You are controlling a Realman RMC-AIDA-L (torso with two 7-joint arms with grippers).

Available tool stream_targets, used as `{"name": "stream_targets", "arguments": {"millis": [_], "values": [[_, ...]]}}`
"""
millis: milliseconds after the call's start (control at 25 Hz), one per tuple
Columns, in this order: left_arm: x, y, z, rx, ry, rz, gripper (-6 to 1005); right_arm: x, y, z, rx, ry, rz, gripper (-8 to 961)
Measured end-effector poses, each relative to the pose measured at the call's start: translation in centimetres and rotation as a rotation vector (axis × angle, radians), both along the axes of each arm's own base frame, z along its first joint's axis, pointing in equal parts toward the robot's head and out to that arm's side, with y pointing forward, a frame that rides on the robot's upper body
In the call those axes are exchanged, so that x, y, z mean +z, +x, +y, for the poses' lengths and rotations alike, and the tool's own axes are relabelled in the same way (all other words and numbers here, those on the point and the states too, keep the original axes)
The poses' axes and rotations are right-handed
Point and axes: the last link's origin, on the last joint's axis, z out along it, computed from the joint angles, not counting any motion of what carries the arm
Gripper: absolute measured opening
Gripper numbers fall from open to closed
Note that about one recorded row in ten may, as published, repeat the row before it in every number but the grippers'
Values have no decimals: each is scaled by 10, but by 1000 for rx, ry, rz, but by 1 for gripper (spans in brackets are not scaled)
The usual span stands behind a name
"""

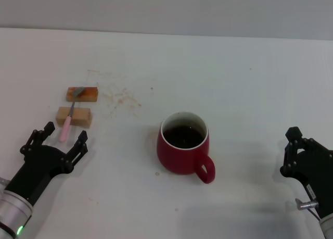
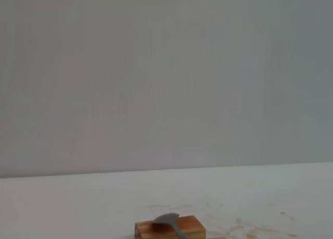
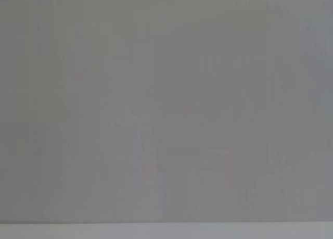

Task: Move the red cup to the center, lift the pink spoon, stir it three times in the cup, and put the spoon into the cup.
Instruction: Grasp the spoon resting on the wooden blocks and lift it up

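Observation:
The red cup (image 1: 183, 151) stands near the middle of the table, dark liquid inside, its handle toward me and to the right. The pink spoon (image 1: 66, 127) lies across two tan wooden blocks at the left, its grey bowl on the far block (image 1: 82, 93) and its pink handle over the near block (image 1: 74, 116). My left gripper (image 1: 64, 135) is open just in front of the handle's near end, one finger to each side. The left wrist view shows the spoon's bowl (image 2: 167, 220) on the far block. My right gripper (image 1: 289, 150) is shut and empty at the right, apart from the cup.
Reddish-brown stains (image 1: 120, 97) mark the white table (image 1: 244, 93) behind the cup. A grey wall runs along the table's far edge. The right wrist view shows only the wall and a strip of table.

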Motion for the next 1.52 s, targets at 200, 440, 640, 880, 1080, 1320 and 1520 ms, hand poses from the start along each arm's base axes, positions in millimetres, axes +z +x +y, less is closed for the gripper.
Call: {"name": "stream_targets", "arguments": {"millis": [200,440,640,880,1080,1320,1520], "values": [[-1,-1,4,10,-8,10,827,0,0,0,0,0,0,1],[-2,-3,7,25,-19,20,827,0,0,0,-1,0,1,1],[-2,-2,8,17,-14,38,827,0,0,0,-2,0,2,0],[-3,1,9,8,-9,44,827,0,0,-1,-1,-2,2,-1],[-3,1,9,6,-9,47,708,0,0,-1,-1,-2,2,0],[-2,0,10,9,-11,46,653,0,0,-1,-1,-2,2,0],[-3,-2,10,20,-19,49,621,0,0,-1,-1,-2,2,0]]}}
